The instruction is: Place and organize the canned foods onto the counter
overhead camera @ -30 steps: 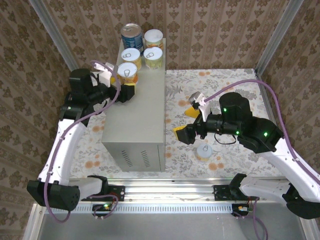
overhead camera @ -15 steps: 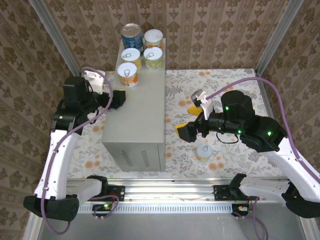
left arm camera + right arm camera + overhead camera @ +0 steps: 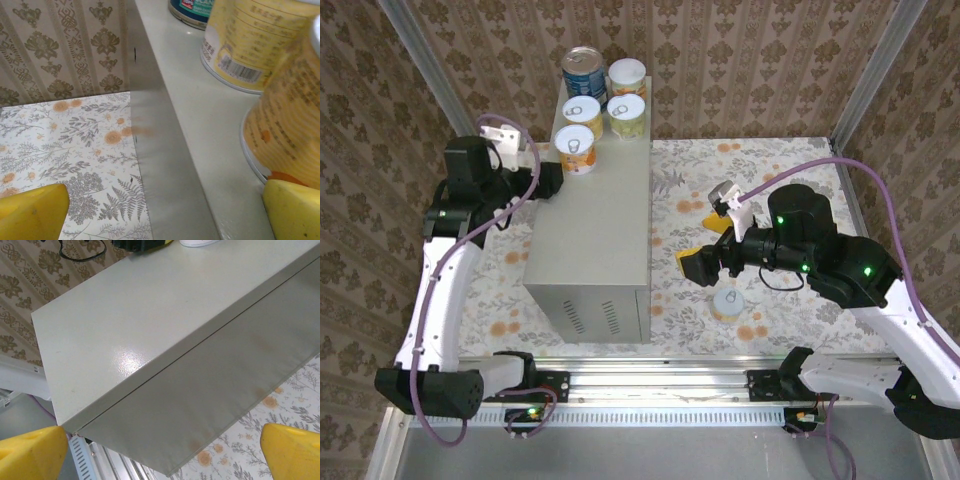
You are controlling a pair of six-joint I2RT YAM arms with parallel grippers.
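Yellow pads (image 3: 31, 214) on the left pincer (image 3: 551, 180) stand wide apart and hold nothing. This pincer hovers at the left edge of the worktop (image 3: 595, 225), a tall grey metal box. One pad is out over the floor and the other is over the top, close by the foot of the front tin (image 3: 575, 149). Whether that pad touches the tin cannot be told. Farther along the left edge come a second yellow tin (image 3: 582, 112) and then the taller blue tin (image 3: 583, 70), all three upright in one row. To their right stands a third yellow tin (image 3: 626, 114) with a fourth yellow tin (image 3: 628, 76) behind it, so five are bunched at the far end of the top. Vent slots (image 3: 600, 318) mark the box's near face.

The right pincer (image 3: 706, 246) is likewise spread, its pads far apart and gripping nothing. It hangs above the floral floor (image 3: 770, 170) to the right of the box, pointing left at the box's right wall. The last tin (image 3: 726, 303) stands upright on the floor, pale lid up. It is just near and right of that pincer, apart from it, and well away from the other tins.
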